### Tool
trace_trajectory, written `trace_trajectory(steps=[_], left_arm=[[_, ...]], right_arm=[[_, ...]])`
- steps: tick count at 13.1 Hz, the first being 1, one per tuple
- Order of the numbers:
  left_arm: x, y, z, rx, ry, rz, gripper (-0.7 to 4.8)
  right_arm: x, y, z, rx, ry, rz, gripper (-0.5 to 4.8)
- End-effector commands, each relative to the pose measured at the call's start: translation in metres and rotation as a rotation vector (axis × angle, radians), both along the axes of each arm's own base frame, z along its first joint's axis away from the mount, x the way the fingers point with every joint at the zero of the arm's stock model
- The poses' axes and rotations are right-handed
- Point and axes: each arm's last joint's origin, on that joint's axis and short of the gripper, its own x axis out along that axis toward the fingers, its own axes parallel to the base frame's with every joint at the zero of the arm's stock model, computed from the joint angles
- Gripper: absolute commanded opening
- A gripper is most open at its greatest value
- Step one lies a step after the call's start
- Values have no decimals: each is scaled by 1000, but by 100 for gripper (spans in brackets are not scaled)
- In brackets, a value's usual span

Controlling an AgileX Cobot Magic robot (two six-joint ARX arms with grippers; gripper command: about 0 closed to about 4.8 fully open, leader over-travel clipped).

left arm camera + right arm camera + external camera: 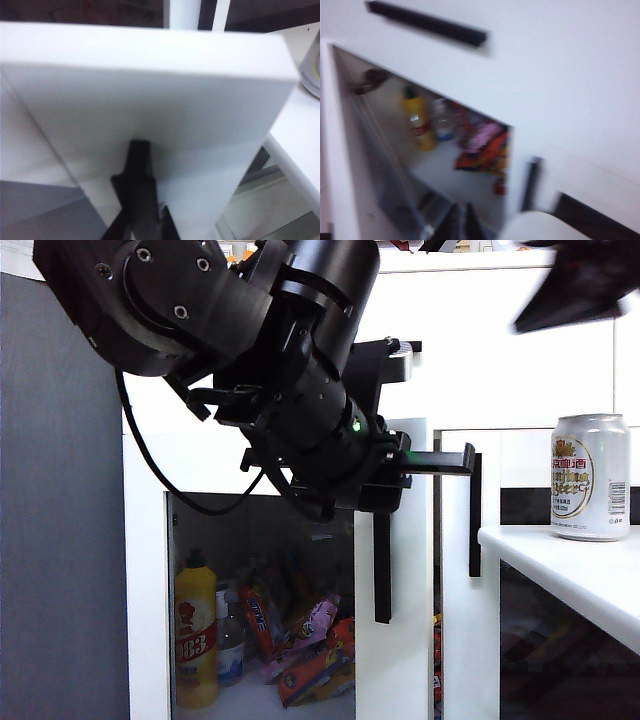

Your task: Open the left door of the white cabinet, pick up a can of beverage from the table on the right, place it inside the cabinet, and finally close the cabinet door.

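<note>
Beverage can [590,476], silver with a gold oval label, stands upright on the white tabletop [560,565] at the right of the exterior view, apart from both hands. Behind and left of it rises the white cabinet [500,360], its wide drawer front above two doors. The left door [396,640] is swung open, showing its white edge and vertical black bar handle [382,570]; a grey wall [60,540] fills the far left.

The left hand [440,460] sits at the top of that open door, its jaws closed together on the door's black bar handle. The left wrist view shows the door's broad white edge [150,100], the closed dark fingers [139,200] below it, and a sliver of the can [312,70] at the side.

The right hand [462,222] is closed and holds nothing; in the exterior view only a blurred dark piece of that arm [580,280] appears at the upper right. Its blurred wrist view shows the cabinet's inside from above: a yellow bottle [417,122], a clear bottle and bright snack packets [482,147] on the cabinet floor, with the drawer's black handle [427,22] over them.
</note>
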Motion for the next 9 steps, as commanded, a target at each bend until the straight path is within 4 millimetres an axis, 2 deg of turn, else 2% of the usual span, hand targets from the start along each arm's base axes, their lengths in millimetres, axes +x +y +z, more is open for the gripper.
trace_trajectory(steps=[1,4,9], left_arm=[[-2,-7,33,-164,-123,-27,-5],[-2,-7,33,-164,-123,-27,-5],[-2,-7,33,-164,-123,-27,-5]], right_arm=[[31,14,11,0,30,43,-7],[56,19,15,-9,125,71,-7],[50,33,5,-20,234,155,-8]])
